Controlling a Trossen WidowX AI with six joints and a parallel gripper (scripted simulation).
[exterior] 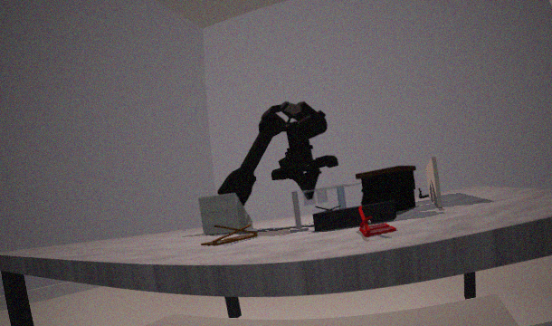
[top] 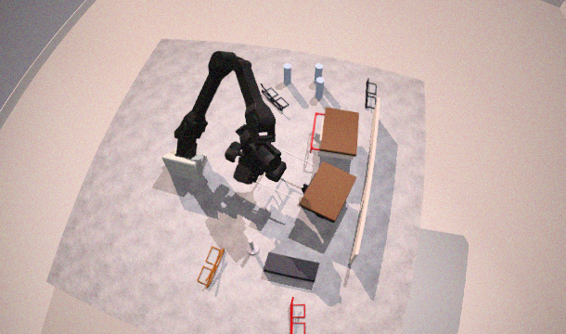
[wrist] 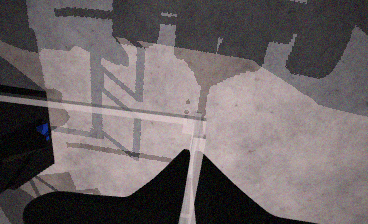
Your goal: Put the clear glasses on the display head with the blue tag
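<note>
The clear glasses (top: 296, 157) (exterior: 321, 196) (wrist: 135, 113) hang above the table, front frame pinched in my gripper (exterior: 309, 197) (wrist: 191, 156), which is shut on them. The top view shows pale temples reaching toward the brown-topped head (top: 328, 191) with the black nose. In the wrist view one temple crosses over that dark head (wrist: 15, 145), where the blue tag (wrist: 44, 131) shows. The frame's front stands well away from the nose. Contact between temple tips and head cannot be told. The other brown-topped head (top: 340, 131) has red glasses (top: 315, 132) at its face. My fingertips are hidden in the top view.
Blue cylinders (top: 288, 74) (top: 320, 88) and black glasses (top: 275, 98) are at the back. A tall cream panel (top: 367, 186) stands behind the heads. A dark box (top: 291, 270) (exterior: 353, 218), orange glasses (top: 211, 267) and red glasses (top: 292, 315) (exterior: 377, 229) lie in front.
</note>
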